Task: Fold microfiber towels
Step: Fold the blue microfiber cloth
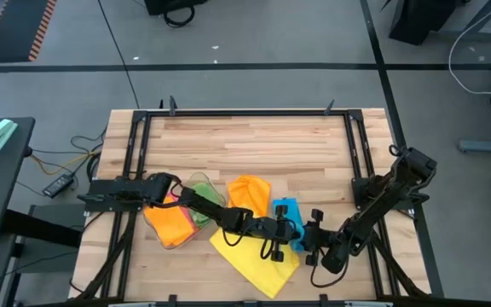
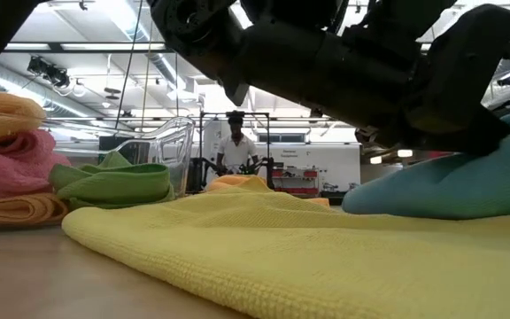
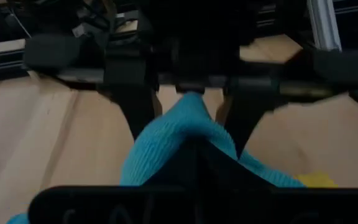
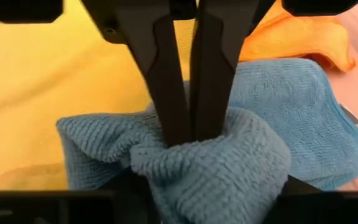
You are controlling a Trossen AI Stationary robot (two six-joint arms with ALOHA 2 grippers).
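Near the front edge of the surface, a bit right of middle, the blue towel sits bunched between the two arms, overlapping the spread yellow towel. The left gripper has its fingers pinched tight on a ridge of the blue cloth. The right gripper, fingers partway apart, meets it head-on from the right and looks to hold the same bunch, so whatever pulls next splits along that left-right line.

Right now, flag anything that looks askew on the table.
The blue towel is bunched up, pinched by the left gripper and the right gripper; the yellow towel lies crooked over the table front.
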